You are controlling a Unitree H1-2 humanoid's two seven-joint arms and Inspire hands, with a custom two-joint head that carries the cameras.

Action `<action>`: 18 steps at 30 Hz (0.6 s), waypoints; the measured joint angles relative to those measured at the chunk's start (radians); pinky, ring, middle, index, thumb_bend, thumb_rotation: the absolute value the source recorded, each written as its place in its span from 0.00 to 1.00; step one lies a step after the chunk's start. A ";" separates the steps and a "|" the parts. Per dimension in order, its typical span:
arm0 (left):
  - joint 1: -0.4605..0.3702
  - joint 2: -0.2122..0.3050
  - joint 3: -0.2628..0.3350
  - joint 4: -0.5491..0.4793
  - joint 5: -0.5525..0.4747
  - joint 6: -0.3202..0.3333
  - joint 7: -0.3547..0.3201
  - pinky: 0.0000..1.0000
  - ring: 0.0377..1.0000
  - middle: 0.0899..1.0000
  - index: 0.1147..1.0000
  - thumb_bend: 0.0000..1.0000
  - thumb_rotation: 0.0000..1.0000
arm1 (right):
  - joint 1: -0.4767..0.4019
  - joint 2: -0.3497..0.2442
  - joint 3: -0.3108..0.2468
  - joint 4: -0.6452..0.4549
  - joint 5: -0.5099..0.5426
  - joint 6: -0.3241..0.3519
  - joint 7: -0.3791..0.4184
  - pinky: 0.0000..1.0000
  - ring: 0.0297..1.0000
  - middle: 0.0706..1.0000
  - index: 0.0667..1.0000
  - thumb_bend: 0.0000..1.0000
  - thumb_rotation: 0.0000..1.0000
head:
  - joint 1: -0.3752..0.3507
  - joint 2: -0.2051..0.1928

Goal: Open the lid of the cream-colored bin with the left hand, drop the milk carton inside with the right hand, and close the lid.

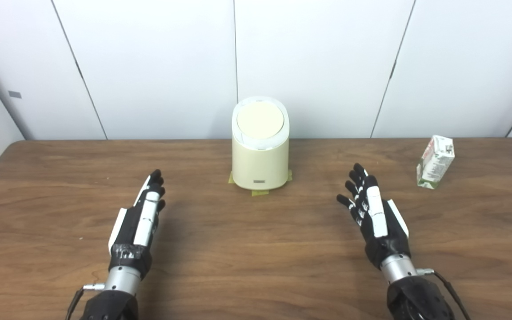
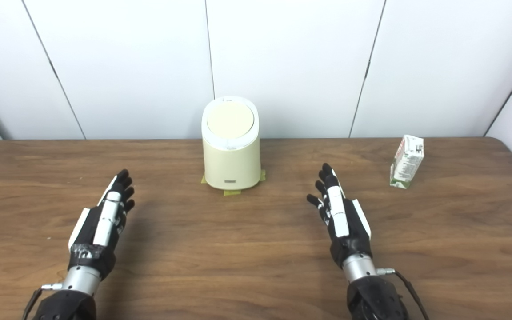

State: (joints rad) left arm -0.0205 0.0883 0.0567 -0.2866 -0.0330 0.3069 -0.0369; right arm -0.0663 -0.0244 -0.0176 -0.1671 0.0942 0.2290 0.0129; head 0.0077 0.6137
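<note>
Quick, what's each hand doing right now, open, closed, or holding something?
Left hand: open, fingers extended, holding nothing, over the brown wooden table.
Right hand: open, fingers spread, holding nothing.

Table (image 1: 256, 249) wood-grain, matt; bin (image 1: 260, 164) smooth plastic; milk carton (image 1: 435, 162) printed paperboard.

A cream bin (image 1: 260, 153) is seen upright at the far middle of a wooden table (image 1: 256, 266), its round lid (image 1: 260, 120) shut and scraps of tape (image 1: 260, 192) showing at its base. A milk carton (image 1: 435, 162) is set well to the right of the bin, tilted slightly. The left hand (image 1: 140, 220) and the right hand (image 1: 374, 213) are held over the near table, fingers stretched apart, nothing held in either
</note>
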 measured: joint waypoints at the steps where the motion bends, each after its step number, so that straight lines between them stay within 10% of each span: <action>1: -0.008 0.003 0.000 0.000 0.012 0.010 0.005 0.89 0.95 0.95 0.97 0.66 0.47 | 0.000 0.000 0.000 0.003 -0.002 -0.001 0.000 0.90 0.97 0.98 1.00 0.62 1.00 | -0.003 -0.008; 9: -0.206 0.017 -0.029 -0.006 0.133 0.148 0.042 0.87 0.87 0.88 0.92 0.78 0.37 | 0.004 0.000 0.002 0.047 -0.032 -0.011 -0.003 0.84 0.96 0.98 1.00 0.59 1.00 | -0.009 -0.043; 18: -0.474 0.076 -0.094 0.097 0.193 0.154 -0.005 0.81 0.90 0.93 0.95 0.85 0.17 | 0.004 0.001 0.001 0.063 -0.035 -0.036 -0.004 0.81 0.95 0.98 1.00 0.58 1.00 | -0.006 -0.051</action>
State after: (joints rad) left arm -0.4943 0.1640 -0.0372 -0.1893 0.1600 0.4606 -0.0417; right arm -0.0627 -0.0238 -0.0169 -0.1043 0.0591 0.1934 0.0094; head 0.0015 0.5630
